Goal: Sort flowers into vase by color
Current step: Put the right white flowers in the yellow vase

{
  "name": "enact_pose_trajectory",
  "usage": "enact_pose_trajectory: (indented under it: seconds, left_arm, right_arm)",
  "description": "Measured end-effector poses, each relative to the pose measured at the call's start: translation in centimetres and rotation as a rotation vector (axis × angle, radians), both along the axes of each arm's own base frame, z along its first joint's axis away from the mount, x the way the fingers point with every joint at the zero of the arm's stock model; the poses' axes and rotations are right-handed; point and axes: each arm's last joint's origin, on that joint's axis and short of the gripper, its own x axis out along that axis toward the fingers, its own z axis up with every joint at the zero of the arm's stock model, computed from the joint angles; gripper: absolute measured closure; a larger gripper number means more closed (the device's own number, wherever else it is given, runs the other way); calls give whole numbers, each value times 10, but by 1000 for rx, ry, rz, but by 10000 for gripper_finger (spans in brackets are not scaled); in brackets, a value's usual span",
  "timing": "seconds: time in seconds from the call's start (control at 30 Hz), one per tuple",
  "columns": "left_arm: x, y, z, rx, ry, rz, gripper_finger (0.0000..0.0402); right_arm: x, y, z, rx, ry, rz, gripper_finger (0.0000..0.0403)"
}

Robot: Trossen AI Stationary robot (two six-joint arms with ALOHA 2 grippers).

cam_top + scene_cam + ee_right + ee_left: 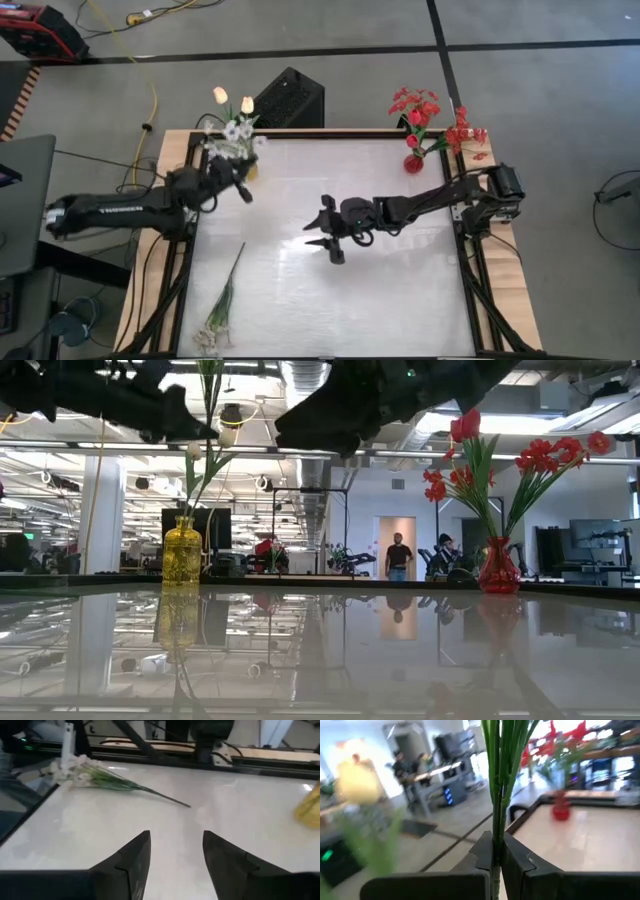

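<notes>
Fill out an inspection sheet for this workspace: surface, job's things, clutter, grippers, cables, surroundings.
Surface: glossy white table top in a wooden frame.
Job's things: yellow vase at the far left corner holding cream tulips; red vase at the far right corner holding red flowers; one white spray stem lying loose near the front left.
Clutter: nothing seen on the table.
Grippers: left gripper shut on a green stem near the yellow vase; right gripper open, empty, over mid-table.
Cables: yellow cable on the floor beyond the table.
Surroundings: black box on the floor behind the table; a person standing far back in the room.
</notes>
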Motion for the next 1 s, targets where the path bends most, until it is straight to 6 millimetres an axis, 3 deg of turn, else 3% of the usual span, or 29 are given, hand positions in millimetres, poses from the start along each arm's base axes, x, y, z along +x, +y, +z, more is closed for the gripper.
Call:
enact_pose_trajectory:
  seconds: [0.33, 1.0]
  left_arm:
    - [-28, 49, -17, -135, -26, 132, 401]
    - [-38, 68, -29, -211, 13, 226, 401]
  right_arm:
    - [-1, 12, -6, -8, 34, 32, 212]
    - [-3, 13, -9, -29, 67, 42, 214]
